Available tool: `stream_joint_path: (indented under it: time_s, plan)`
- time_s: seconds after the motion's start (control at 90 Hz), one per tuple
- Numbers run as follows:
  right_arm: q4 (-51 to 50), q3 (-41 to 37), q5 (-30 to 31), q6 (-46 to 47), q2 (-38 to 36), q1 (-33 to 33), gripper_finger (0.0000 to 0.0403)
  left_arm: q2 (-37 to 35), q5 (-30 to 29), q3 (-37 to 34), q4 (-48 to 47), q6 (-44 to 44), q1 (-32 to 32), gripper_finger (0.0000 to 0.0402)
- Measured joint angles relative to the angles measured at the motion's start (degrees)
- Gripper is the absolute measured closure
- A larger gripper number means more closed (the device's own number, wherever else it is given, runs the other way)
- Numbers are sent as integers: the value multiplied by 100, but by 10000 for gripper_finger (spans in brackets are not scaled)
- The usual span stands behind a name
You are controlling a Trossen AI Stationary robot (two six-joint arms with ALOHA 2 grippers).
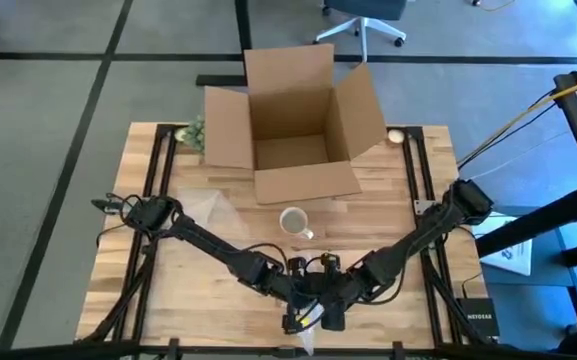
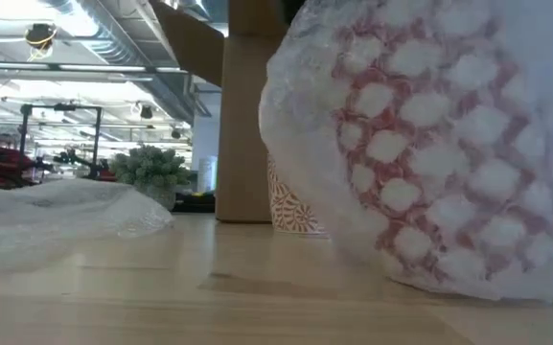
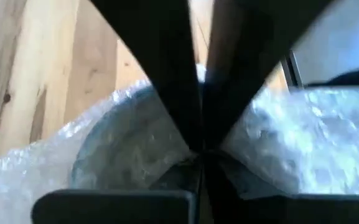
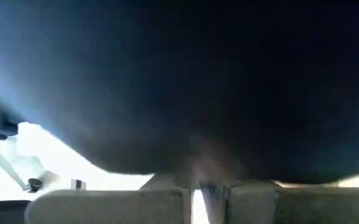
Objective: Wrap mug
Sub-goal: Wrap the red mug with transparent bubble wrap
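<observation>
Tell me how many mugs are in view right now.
1 for certain: the mug stands uncovered mid-table, just in front of the open cardboard box. The bubble wrap bundle at the near edge shows a reddish shape inside, possibly a second mug.

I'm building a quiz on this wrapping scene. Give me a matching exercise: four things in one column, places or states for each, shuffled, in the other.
Things:
1. cardboard box
2. mug
3. bubble wrap sheet
4. plant

Places or states:
A. lying flat on the table's left side
B. at the table's far edge, flaps open
C. standing alone just in front of the box
D. tucked by the box's left flap

Pairs: 1-B, 2-C, 3-A, 4-D
</observation>
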Motion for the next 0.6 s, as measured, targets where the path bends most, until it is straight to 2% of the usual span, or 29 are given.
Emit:
stream_joint_path:
  time_s: [0.344,0.6]
  plan:
    - [-16,-18,158,-72,-1,42,403,-145,28,210,-864,80,-53,402]
    - [-85,-26,268,-125,-1,45,403,-159,-395,210,-882,160,-40,402]
